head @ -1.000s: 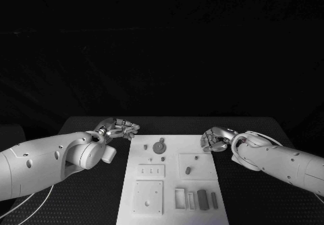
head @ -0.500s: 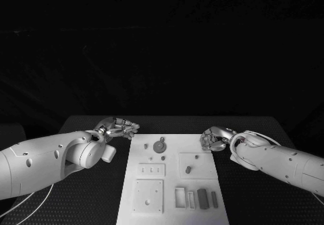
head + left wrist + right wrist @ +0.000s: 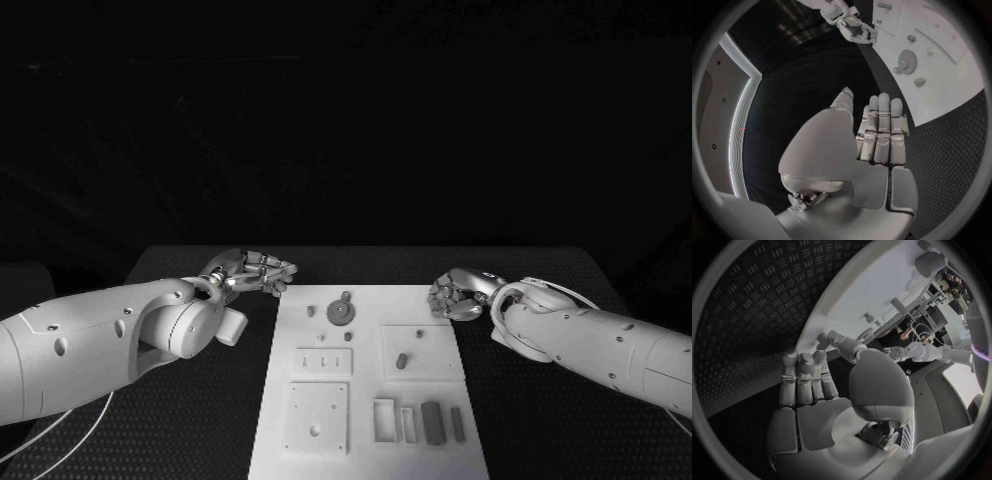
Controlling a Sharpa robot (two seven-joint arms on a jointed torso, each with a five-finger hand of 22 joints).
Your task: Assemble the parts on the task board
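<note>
The left robot hand (image 3: pixel 255 272) hovers over the black desk (image 3: pixel 188 262) just beside the far left corner of the task board (image 3: pixel 366 420). In the head view its fingers look loosely bent; the left wrist view shows them lying side by side and nearly straight, with nothing in the palm, so it holds nothing.

The task board lies in the middle of the desk, running from between the two hands toward the robot. At its far end a round disc-shaped part (image 3: pixel 342 314) lies flat, with a small peg (image 3: pixel 310 311) just to its left. Nearer the robot, on the left half, a rectangular plate with three slots (image 3: pixel 325 362) sits above a larger square plate (image 3: pixel 317 419). On the right half a small dark part (image 3: pixel 402 360) lies on a raised square. At the near right, several oblong parts (image 3: pixel 433 424) stand side by side next to a rectangular frame (image 3: pixel 384 421).

The right robot hand (image 3: pixel 463 296) sits at the board's far right edge, its fingers curled in. From the right wrist view the fingers (image 3: pixel 804 375) extend together along the board's edge, and nothing is visible in its grasp.
</note>
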